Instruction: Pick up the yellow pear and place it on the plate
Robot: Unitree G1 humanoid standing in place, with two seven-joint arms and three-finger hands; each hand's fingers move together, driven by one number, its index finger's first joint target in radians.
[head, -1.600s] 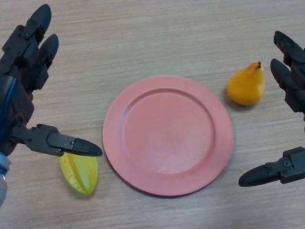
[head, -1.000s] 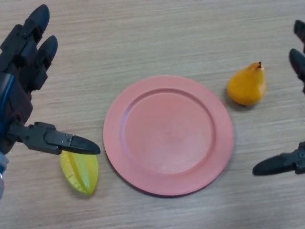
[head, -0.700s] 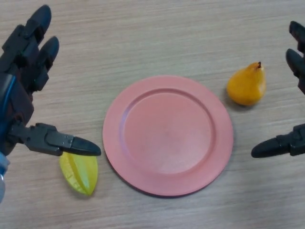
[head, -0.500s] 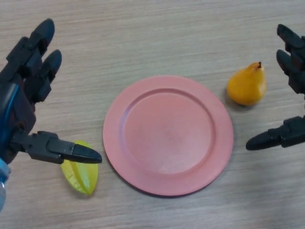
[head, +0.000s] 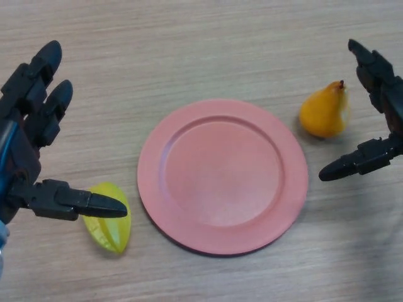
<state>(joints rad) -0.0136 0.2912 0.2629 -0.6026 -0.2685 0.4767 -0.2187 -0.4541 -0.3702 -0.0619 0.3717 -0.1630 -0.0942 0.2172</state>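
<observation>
Covering the whole head view is one work surface: a light wood-grain table [head: 208, 38]; nothing of the room beyond it shows.

Nearest the camera, one yellow-green star fruit [head: 110, 217] lies on the table at lower left, just beside the plate's left rim and apart from it. The left hand's thumb crosses over the fruit's upper part and hides it.

One left hand [head: 25, 145] enters from the left edge, fingers straight and spread wide from the thumb, holding nothing. Its wrist is cut off by the frame edge.

One pink round plate [head: 164, 207] sits at the centre of the table, flat, with nothing on it.

One right hand [head: 384, 88] enters from the right edge, fingers extended and set wide apart from the thumb, holding nothing. Its palm is largely cut off by the frame edge.

One yellow pear [head: 324, 113] lies on the table, near the plate's upper right rim but clear of it, stem end pointing away from the camera. The pear lies just left of the right hand, outside the gap between its fingers and thumb; the fingers do not touch it.
</observation>
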